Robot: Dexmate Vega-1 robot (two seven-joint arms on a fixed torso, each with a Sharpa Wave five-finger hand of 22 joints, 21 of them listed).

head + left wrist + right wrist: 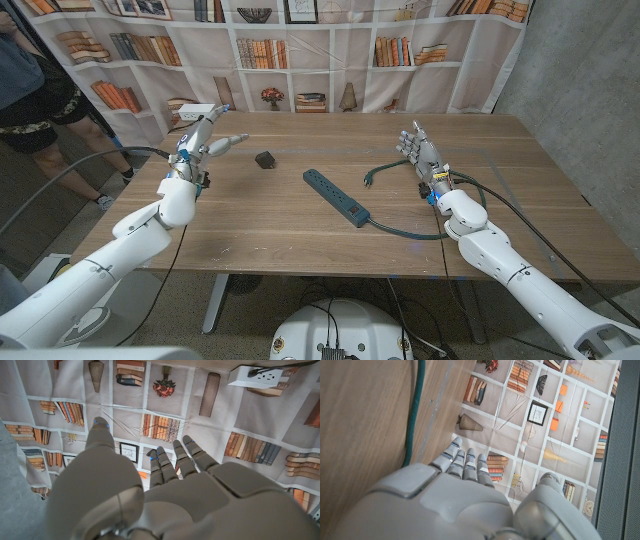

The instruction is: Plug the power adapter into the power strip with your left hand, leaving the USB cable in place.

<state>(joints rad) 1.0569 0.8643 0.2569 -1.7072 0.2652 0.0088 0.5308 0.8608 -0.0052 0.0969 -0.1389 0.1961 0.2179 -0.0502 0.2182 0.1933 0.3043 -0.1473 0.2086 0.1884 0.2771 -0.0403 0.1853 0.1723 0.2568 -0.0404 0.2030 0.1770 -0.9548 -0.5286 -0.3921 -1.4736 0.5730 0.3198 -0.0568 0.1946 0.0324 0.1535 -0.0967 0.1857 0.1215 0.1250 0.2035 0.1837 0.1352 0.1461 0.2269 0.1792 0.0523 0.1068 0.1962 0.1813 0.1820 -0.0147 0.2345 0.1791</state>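
A printed bookshelf backdrop [300, 50] hangs behind a wooden bench [300, 230], with a grey wall at the three o'clock side.

The power adapter [265, 159], a small dark block, lies on the bench around eleven o'clock from the centre, apart from everything else. Just toward four o'clock of it, the dark green power strip [335, 196] lies on a slant near the middle of the bench. Its cable [410, 232] runs toward three o'clock, loops back, and ends in a plug [370, 179] lying free on the wood.

The left hand [205, 138] is raised at about ten o'clock, well apart from the adapter, fingers spread and grasping nothing; the left wrist view shows its fingers [172, 462] extended toward the backdrop. A white power strip [197, 114] sits at the bench's far edge just beyond it.

The right hand [422, 152] stands at about two o'clock, fingers apart and level, released, near the looped cable.

A person [30, 90] stands at the far nine o'clock edge.
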